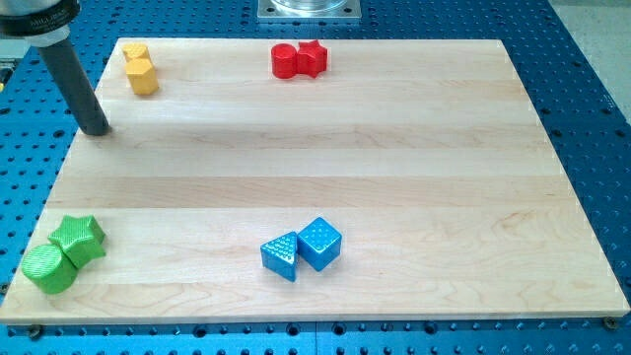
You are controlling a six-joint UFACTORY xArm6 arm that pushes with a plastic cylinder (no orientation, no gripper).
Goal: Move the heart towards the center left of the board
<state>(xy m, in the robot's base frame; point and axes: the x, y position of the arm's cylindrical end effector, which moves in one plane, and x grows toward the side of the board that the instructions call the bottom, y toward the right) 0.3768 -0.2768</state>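
Camera view: my tip [96,129] rests on the wooden board [325,187] near its upper left edge, at about ten o'clock from the board's middle. It is a bare rod, so it grasps nothing and touches no block.

Two yellow blocks stand at about two o'clock from my tip, near it but apart: a yellow heart [135,52] at the back, as far as the shape can be made out, and a yellow hexagonal block [144,75] just in front, the two touching.

At twelve o'clock from the board's middle, close to the far edge, a red cylinder [284,60] touches a red star [312,58] on its right.

At six o'clock, a blue triangle [280,255] sits against a blue cube [319,243].

At eight o'clock, in the near left corner, a green star [79,239] touches a green cylinder [48,267].
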